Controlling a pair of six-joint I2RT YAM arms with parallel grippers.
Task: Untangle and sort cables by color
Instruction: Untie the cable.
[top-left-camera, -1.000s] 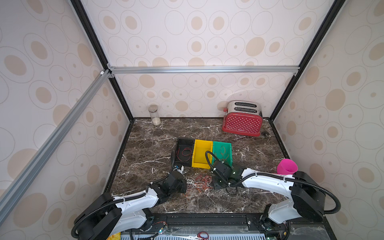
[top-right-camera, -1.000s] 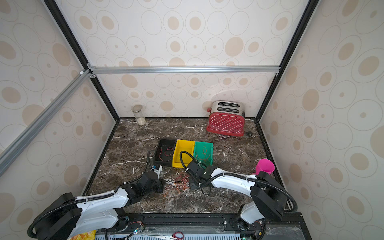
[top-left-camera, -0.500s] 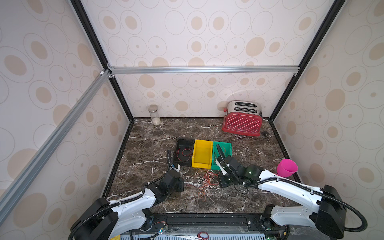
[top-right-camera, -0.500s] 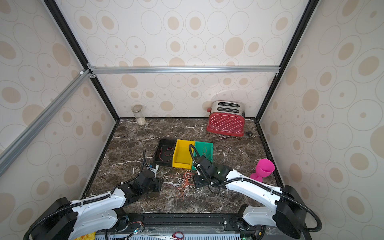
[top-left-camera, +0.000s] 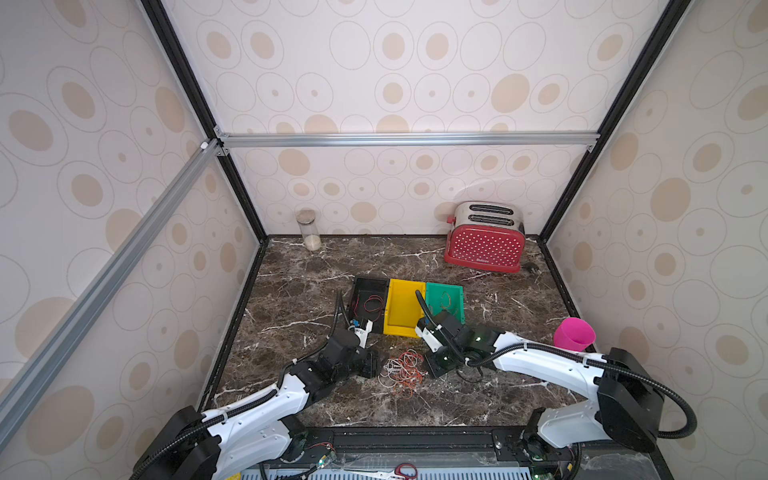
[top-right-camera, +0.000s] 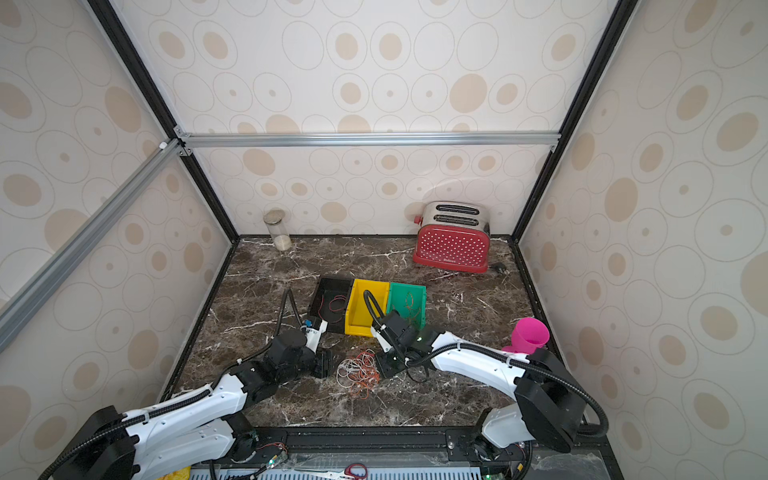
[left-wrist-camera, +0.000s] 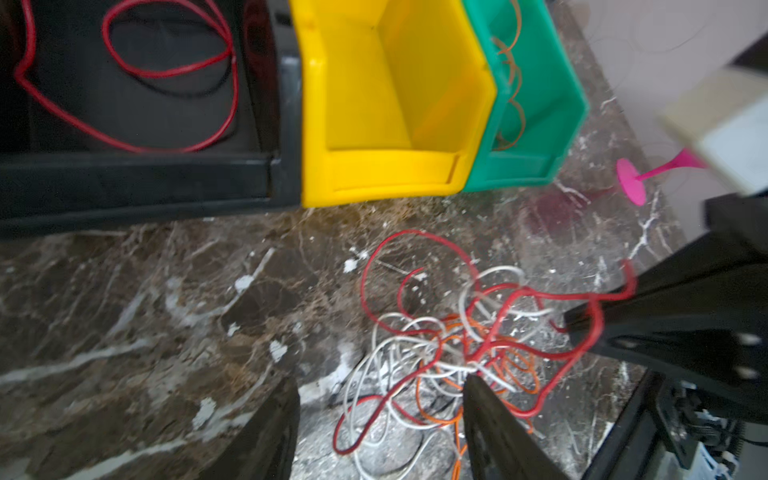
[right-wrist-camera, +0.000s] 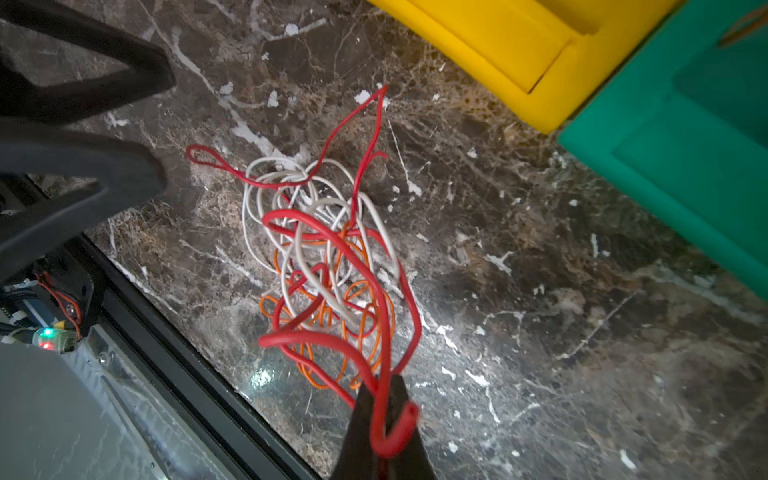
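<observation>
Left gripper jaws, shut a second ago, now stand wide over the cables (let go), so the red cable pinched in right gripper jaws can probably pull free.

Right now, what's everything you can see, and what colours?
Cable tangle: one heap, red, white and orange, on the table between the arms.
Red cable: one, in the black bin.
Orange cable: one, in the green bin.
Yellow bin: one, between those bins, looks empty.
Toaster: one, red with white dots, back wall.
Jar: one, clear glass, back wall.
Cup: one, pink, beside the right arm.
Scissors: one, red handles, front edge.
Left fingers: black, open, by the tangle.
Right fingers: black, shut on a red strand of the tangle.
</observation>
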